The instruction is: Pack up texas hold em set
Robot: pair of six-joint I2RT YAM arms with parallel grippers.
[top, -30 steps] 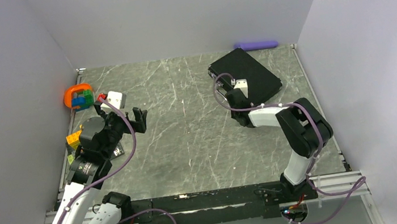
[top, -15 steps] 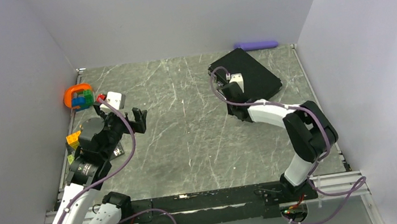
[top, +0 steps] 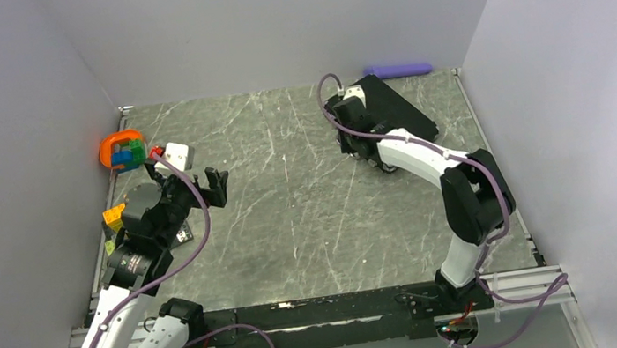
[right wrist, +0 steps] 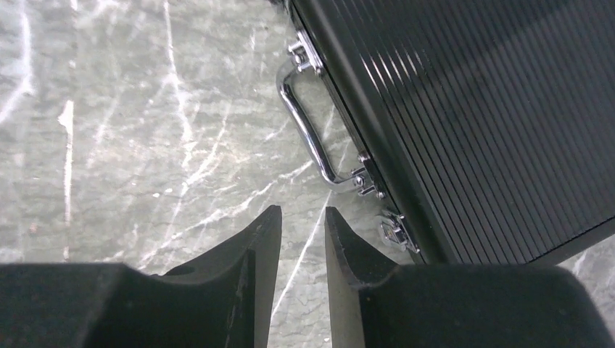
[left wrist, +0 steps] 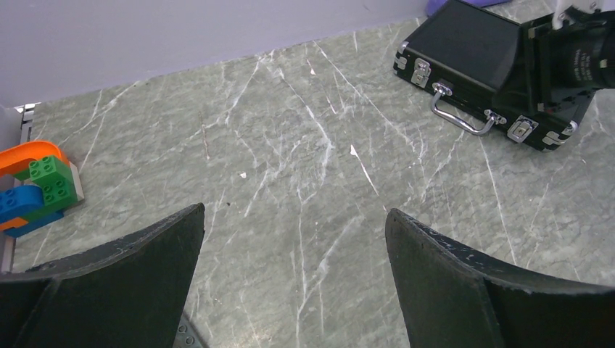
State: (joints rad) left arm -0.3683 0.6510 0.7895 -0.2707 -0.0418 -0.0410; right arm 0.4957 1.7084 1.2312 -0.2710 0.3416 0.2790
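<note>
Right pincer [right wrist: 302, 212] narrowly parted, clamped on nothing, above grey marbled table [right wrist: 109, 109]. Just ahead: chrome handle [right wrist: 304, 123] of closed flat black ribbed briefcase [right wrist: 471, 109], far right. Probably rigid, heavyish, slick-sided; best taken by that handle. Long axis diagonal across table, handle edge facing left arm.

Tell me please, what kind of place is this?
Probably a robot test cell: left arm and right arm mounted at a marble-patterned table, plain grey walls around it, a black briefcase as prop.
</note>
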